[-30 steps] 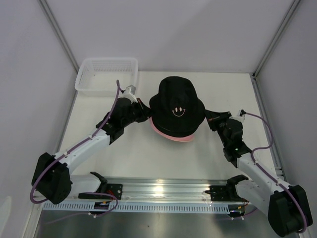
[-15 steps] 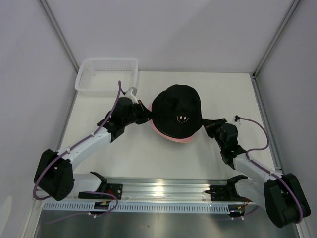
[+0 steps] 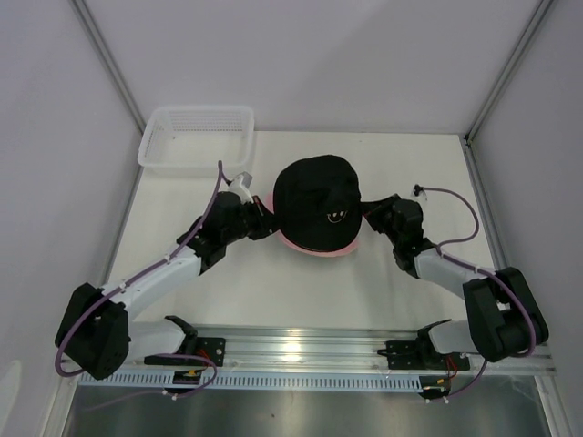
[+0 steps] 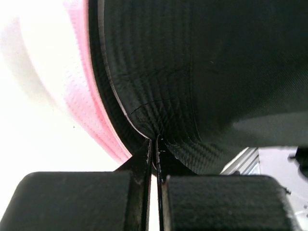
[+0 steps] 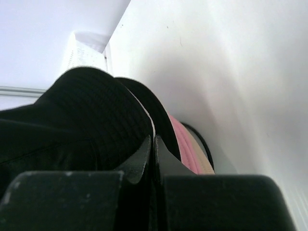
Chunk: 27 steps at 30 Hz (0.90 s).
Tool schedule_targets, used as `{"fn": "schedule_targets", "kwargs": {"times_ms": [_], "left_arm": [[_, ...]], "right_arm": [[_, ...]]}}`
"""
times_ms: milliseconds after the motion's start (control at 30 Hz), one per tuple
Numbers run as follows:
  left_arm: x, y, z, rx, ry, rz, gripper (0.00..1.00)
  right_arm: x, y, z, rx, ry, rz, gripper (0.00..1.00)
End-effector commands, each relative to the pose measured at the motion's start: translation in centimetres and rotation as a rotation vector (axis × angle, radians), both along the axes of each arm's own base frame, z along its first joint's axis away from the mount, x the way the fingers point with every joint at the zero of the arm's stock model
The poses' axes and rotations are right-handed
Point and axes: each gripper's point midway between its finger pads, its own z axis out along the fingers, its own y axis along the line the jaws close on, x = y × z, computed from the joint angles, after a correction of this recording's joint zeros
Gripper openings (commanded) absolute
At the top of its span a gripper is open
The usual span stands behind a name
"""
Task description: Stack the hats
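A black bucket hat (image 3: 316, 200) with a small light embroidered mark sits on top of a stack at the table's middle. A pink hat brim (image 3: 319, 248) shows under it. My left gripper (image 3: 270, 217) is shut on the black hat's left brim (image 4: 159, 120). My right gripper (image 3: 366, 211) is shut on its right brim (image 5: 96, 120). In the right wrist view, pink (image 5: 180, 139) and cream (image 5: 204, 161) brims lie beneath a second black brim (image 5: 161, 122). In the left wrist view the pink brim (image 4: 91, 106) lies left of the black hat.
A white mesh basket (image 3: 196, 137) stands at the back left corner. A thin black brim edge (image 5: 201, 139) shows under the stack in the right wrist view. Walls close in on both sides. A metal rail (image 3: 301, 350) runs along the near edge.
Both grippers have lowered the black hat onto the stack. It has dropped and flattened, its mark now lower and tilted. Both grippers moved down, the right one also inward.
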Motion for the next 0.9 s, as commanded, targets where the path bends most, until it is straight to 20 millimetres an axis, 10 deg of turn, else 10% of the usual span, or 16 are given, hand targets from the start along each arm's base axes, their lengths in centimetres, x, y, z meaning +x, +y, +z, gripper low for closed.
{"fn": "schedule_targets", "kwargs": {"times_ms": [0, 267, 533, 700, 867], "left_arm": [[-4.2, 2.0, -6.1, 0.198, 0.135, -0.070, 0.01], [-5.0, 1.8, -2.4, 0.179, -0.033, -0.106, 0.02], [0.1, 8.6, 6.7, 0.062, -0.192, 0.220, 0.51], [3.8, 11.2, 9.2, -0.023, -0.190, 0.313, 0.55], [7.1, 9.3, 9.7, -0.202, -0.170, 0.244, 0.54]], "right_arm": [[1.8, -1.3, -2.1, -0.190, 0.073, -0.008, 0.00], [7.8, 3.2, -0.8, -0.249, 0.028, 0.186, 0.00], [10.5, 5.4, 0.6, -0.303, -0.050, 0.312, 0.00], [11.8, 6.3, 2.5, -0.339, -0.112, 0.360, 0.00], [12.6, 7.5, 3.4, -0.354, -0.161, 0.424, 0.00]]}}
